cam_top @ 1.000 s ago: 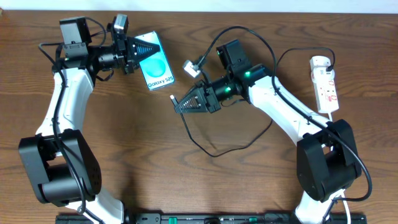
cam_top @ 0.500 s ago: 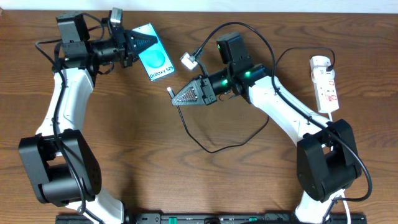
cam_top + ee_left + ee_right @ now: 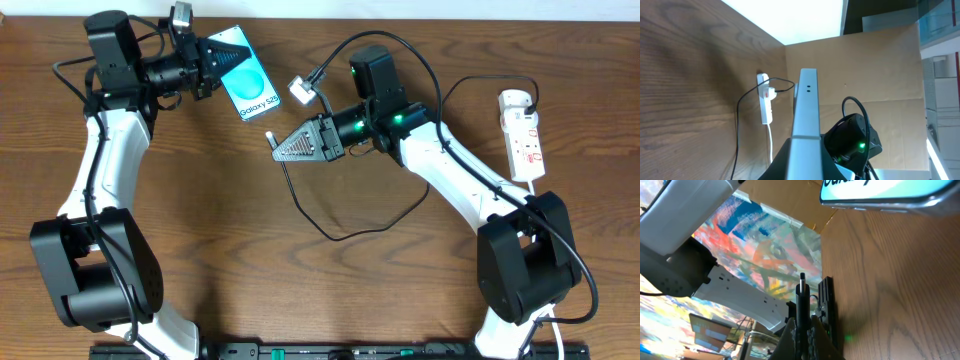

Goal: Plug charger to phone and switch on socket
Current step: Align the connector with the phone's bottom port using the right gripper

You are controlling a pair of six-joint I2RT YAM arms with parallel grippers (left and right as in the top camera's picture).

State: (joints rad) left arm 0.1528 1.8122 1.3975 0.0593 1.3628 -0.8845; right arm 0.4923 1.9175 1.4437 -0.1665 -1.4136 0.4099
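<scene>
The left gripper (image 3: pixel 222 62) is at the far left of the table (image 3: pixel 200 220), pressed together on one end of the phone (image 3: pixel 255 92). The phone's light-blue "Galaxy S25" screen faces up and its free end angles toward the near right. In the left wrist view the phone (image 3: pixel 806 115) shows edge-on as a pale strip rising from between the fingers. It is held well clear of the wood.

The right gripper (image 3: pixel 283 150) sits near the middle of the table, pointing left, and is pinching the charger (image 3: pixel 340 238) just behind its plug tip (image 3: pixel 272 136). The tip is near the phone's free end but apart from it. In the right wrist view the plug tip (image 3: pixel 801 287) sticks straight out from the closed fingers, with the phone (image 3: pixel 880 192) ahead of it across bare wood.

From the grip the thin black cable drops toward the near side, loops round and climbs back under the right arm. The right arm's own wrist camera shows just to the right of the phone, on the far side of the right gripper.

The socket (image 3: pixel 524 135) lies at the far right, well apart from both grippers, with its white cord (image 3: pixel 545 185) trailing toward the near side. A thin black cable meets it at its far end, and how its switch is set is too small to tell.
</scene>
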